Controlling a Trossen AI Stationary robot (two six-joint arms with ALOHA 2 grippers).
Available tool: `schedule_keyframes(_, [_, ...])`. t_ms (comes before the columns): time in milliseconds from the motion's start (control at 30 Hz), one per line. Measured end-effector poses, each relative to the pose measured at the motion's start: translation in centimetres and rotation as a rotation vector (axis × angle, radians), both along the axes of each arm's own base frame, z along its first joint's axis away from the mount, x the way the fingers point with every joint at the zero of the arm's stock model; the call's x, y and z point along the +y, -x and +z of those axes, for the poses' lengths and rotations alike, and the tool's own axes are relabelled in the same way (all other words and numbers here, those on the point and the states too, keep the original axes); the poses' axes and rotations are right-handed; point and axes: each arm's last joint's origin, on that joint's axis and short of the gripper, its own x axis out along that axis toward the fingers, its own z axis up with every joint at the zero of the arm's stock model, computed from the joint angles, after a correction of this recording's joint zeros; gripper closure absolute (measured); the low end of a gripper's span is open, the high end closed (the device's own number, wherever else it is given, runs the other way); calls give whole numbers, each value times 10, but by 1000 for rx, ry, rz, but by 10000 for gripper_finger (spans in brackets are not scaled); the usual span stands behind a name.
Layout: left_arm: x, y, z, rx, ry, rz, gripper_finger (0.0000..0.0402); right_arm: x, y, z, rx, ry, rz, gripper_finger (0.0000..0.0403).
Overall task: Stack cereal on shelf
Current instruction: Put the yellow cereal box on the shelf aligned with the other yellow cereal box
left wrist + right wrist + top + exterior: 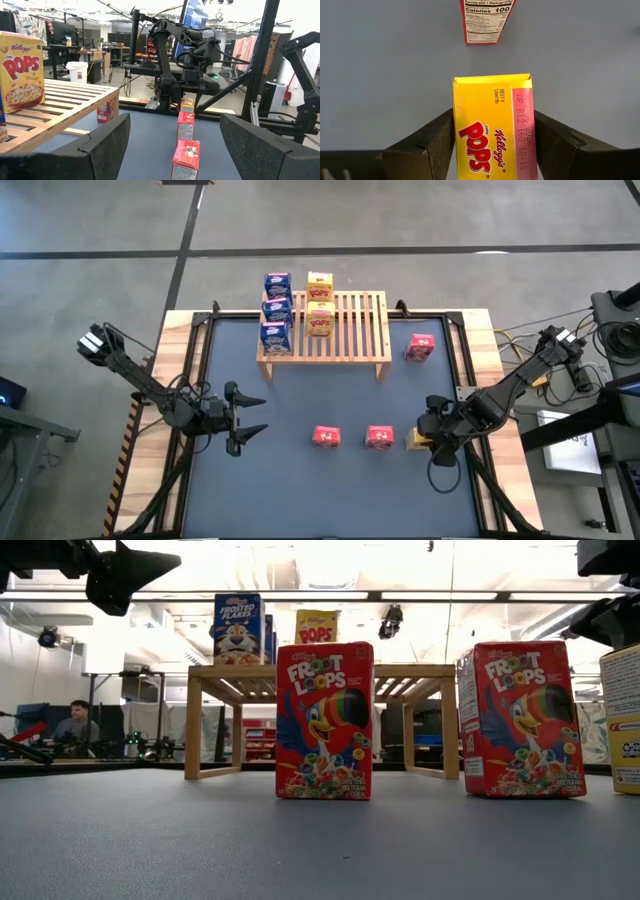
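The wooden shelf (350,330) stands at the table's far middle on short legs. Three blue cereal boxes (276,310) and two yellow ones (319,304) stand on its slats. Two red boxes (326,437) (379,437) stand on the table near the middle, and a third (421,347) is right of the shelf. My right gripper (494,120) is closing on a yellow box (416,440) at the near right. At the near left my left gripper (255,418) hovers open, with nothing between its fingers. My right gripper has the yellow box between its two fingers, one on each of two opposite sides (455,131). The fingers slant down at it from above and from the table's right. In the low view the box (625,720) stands upright with its bottom at table level.
A red box's end with a nutrition label (486,20) lies just beyond the yellow box. The shelf's right half (365,320) bears no boxes. The table's dark frame (205,330) and clamps run along its edges. Beyond the table a person (75,725) sits in the room.
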Motion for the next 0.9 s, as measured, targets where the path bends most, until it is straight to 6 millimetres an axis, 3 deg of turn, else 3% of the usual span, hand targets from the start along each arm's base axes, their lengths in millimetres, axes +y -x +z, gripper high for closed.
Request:
schedule_keyframes(600, [0,0,0,0,0,0,109,-1,1,2,-11,1,19,236])
schedule_keyframes(900, [0,0,0,0,0,-1,109,5,-7,39,-124,-47,42,236])
